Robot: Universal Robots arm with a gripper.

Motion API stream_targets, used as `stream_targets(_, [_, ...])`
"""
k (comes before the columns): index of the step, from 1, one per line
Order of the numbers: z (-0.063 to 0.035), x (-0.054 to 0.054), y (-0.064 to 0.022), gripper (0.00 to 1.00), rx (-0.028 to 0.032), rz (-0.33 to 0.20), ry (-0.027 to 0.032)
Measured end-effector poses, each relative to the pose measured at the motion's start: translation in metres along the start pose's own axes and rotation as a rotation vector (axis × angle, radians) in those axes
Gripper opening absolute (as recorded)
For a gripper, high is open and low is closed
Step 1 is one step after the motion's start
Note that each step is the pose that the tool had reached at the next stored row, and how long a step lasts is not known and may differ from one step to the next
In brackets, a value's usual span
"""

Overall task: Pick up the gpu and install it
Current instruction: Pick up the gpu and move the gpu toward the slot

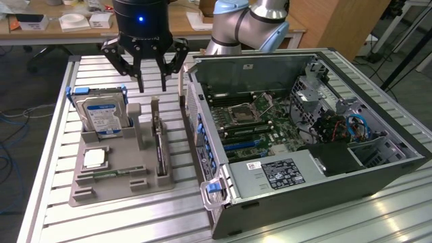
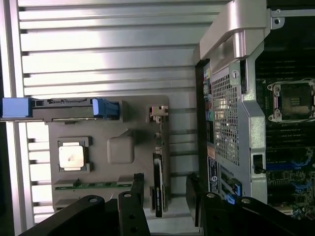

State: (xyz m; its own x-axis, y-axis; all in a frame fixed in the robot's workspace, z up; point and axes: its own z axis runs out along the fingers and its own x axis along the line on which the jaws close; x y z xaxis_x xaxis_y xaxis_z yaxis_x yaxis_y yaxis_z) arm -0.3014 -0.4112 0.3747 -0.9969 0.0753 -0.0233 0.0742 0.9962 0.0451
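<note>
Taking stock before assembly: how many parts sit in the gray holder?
4: hard drive upright at the back, square chip and green memory stick before it, black card on edge beside the computer case.

We see the gripper (image 1: 153, 87), jaws spread wide, hanging in open air above a gray holder tray (image 1: 108, 195). Beneath it, the gpu (image 1: 160, 147) stands on edge in a narrow lane. The computer case (image 1: 194, 109) wall rises near it on the exterior view's right. A gray post (image 1: 137, 126) and the upright hard drive (image 1: 101, 114) stand on that view's left. The case lies open on top.
</note>
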Motion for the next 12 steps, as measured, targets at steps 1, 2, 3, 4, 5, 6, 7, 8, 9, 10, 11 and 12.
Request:
stream_targets(1, [0.0002, 0.0, -0.0003, 0.47, 0.0001, 0.0, 0.0])
stream_targets(2, [0.0004, 0.0, -0.0006, 0.47, 0.0001, 0.0, 0.0])
stream_targets(3, [0.0006, 0.0, -0.0009, 0.47, 0.0001, 0.0, 0.0])
stream_targets(4, [0.0008, -0.0001, -0.0011, 0.47, 0.0003, 0.0, 0.0])
stream_targets(5, [0.001, -0.0001, -0.0014, 0.47, 0.0003, 0.0, 0.0])
stream_targets(6, [0.0013, -0.0001, -0.0017, 0.47, 0.0003, 0.0, 0.0])
stream_targets(7, [0.0014, -0.0001, -0.0021, 0.47, 0.0004, 0.0, 0.0001])
stream_targets(8, [0.0017, -0.0001, -0.0024, 0.47, 0.0003, 0.0, 0.0])
stream_targets(9, [0.0019, -0.0001, -0.0027, 0.47, 0.0003, 0.0, 0.0001])
stream_targets(10, [0.0021, -0.0001, -0.003, 0.47, 0.0003, 0.0, 0.0001])
stream_targets(11, [0.0023, -0.0002, -0.0033, 0.47, 0.0003, 0.0, 0.0])
stream_targets(12, [0.0025, -0.0002, -0.0037, 0.47, 0.0003, 0.0, 0.0])
